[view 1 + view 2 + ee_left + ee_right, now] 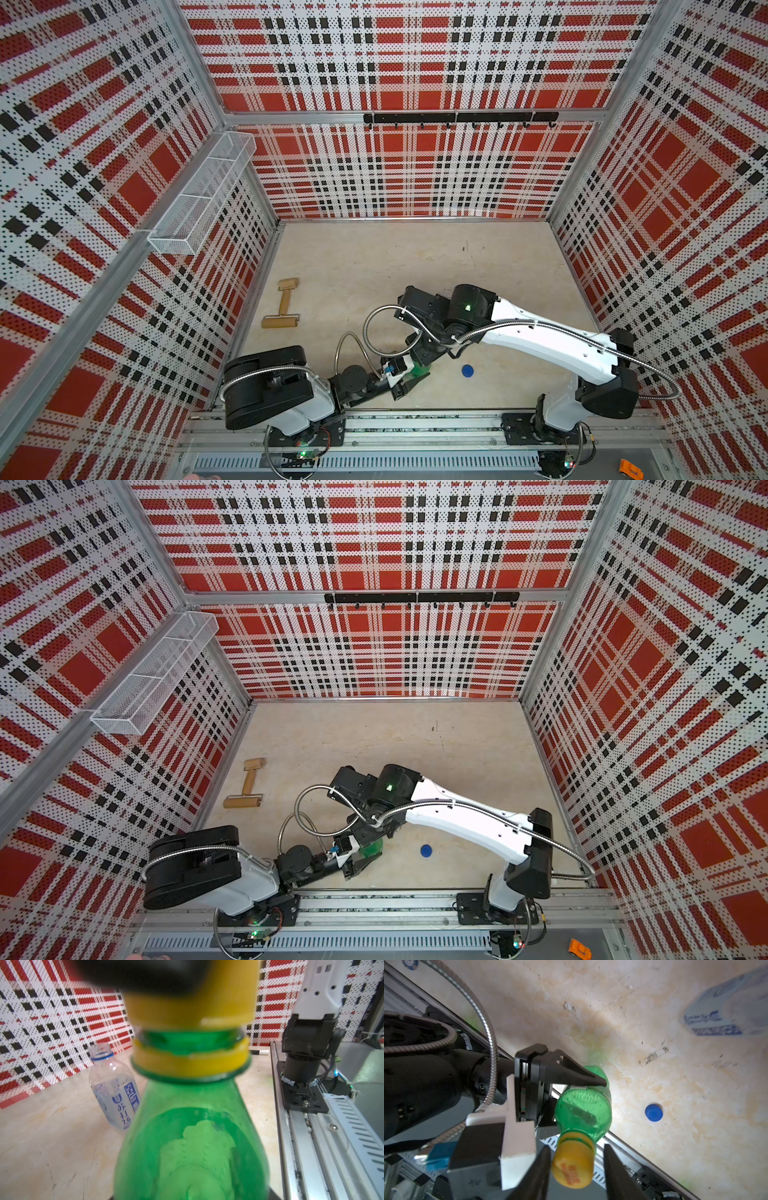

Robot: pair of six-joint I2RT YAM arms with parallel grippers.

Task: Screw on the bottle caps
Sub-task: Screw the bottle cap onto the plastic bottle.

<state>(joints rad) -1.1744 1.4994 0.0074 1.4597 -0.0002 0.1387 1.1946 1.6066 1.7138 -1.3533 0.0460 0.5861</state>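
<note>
The left gripper (pixel 409 380) clamps the translucent green bottle (pixel 583 1109) by its body, with the long axis roughly upright and the neck up. The yellow cap (pixel 573 1164) sits on the neck, green thread showing beneath it. The right gripper (pixel 577 1147) straddles the cap, its jaws apart and clear of it. Rightward, the round blue cap (pixel 653 1112) lies on the mottled table (pixel 675 1064). The clear bottle (pixel 113 1088) stands uncapped.

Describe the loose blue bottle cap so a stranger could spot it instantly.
On the beige tabletop, find the green bottle gripped near the front rail. Between it and the right arm's base lies the blue cap, alone on bare surface. Unlike the yellow cap, which sits on that bottle, it is loose and blue.
</note>
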